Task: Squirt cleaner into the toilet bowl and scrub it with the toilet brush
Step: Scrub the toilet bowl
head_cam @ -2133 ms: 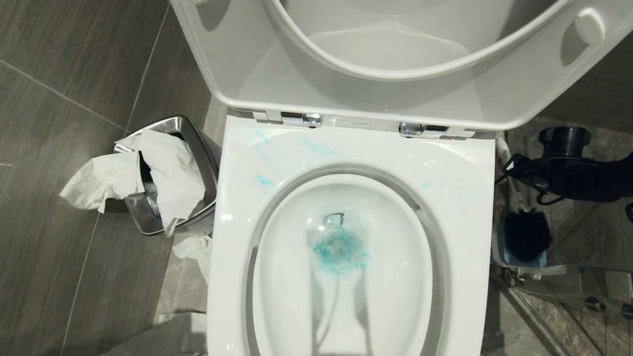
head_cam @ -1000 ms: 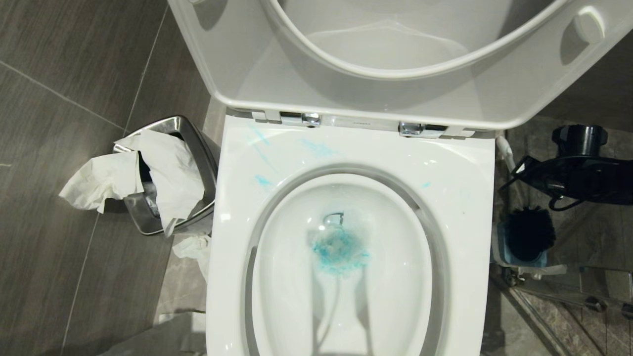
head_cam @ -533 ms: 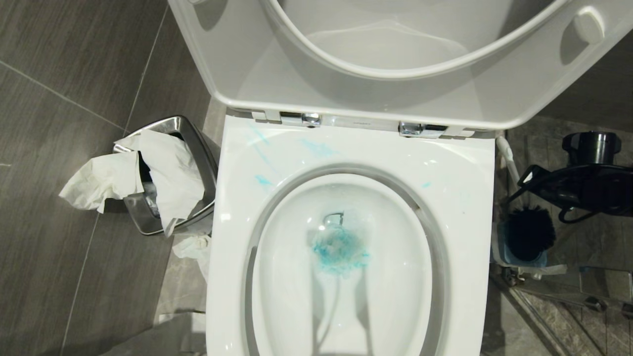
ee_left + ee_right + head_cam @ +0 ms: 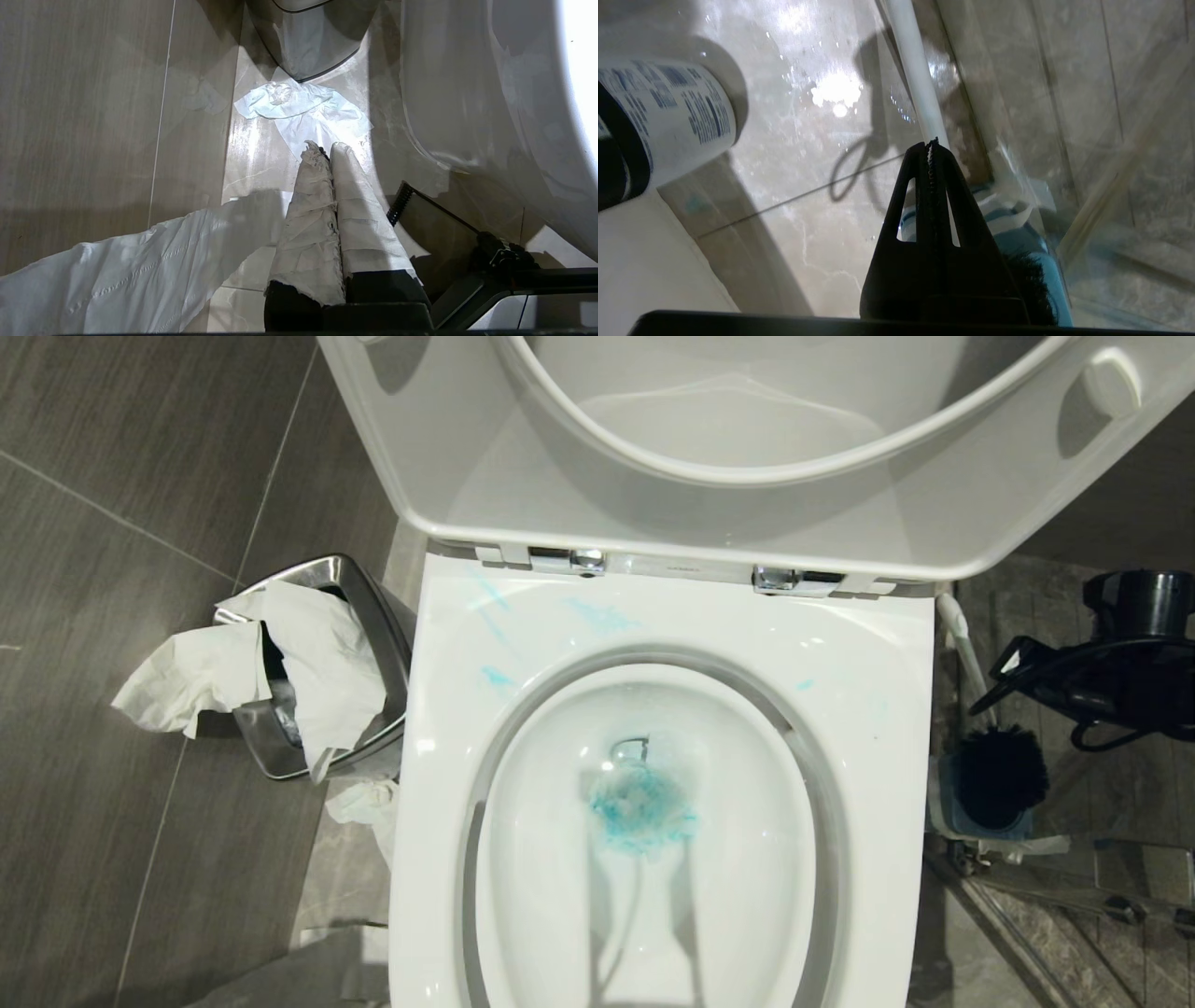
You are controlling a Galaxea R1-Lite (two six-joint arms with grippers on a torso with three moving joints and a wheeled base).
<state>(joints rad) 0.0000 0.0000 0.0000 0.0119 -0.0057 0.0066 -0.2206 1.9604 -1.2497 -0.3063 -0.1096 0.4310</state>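
Blue cleaner (image 4: 642, 814) pools in the toilet bowl (image 4: 896, 728). At three o'clock, the toilet brush (image 4: 1001, 775) stands in its holder (image 4: 945, 793). Both the right gripper (image 4: 932, 145) and the left gripper (image 4: 323, 150) are pressed together, empty.

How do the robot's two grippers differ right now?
The left gripper has fingers wrapped in white paper or cloth; the right gripper shows bare black fingers. The left one hangs low over the floor near a crumpled tissue; the right one is beside the toilet brush, near its handle. Both are shut and hold nothing.
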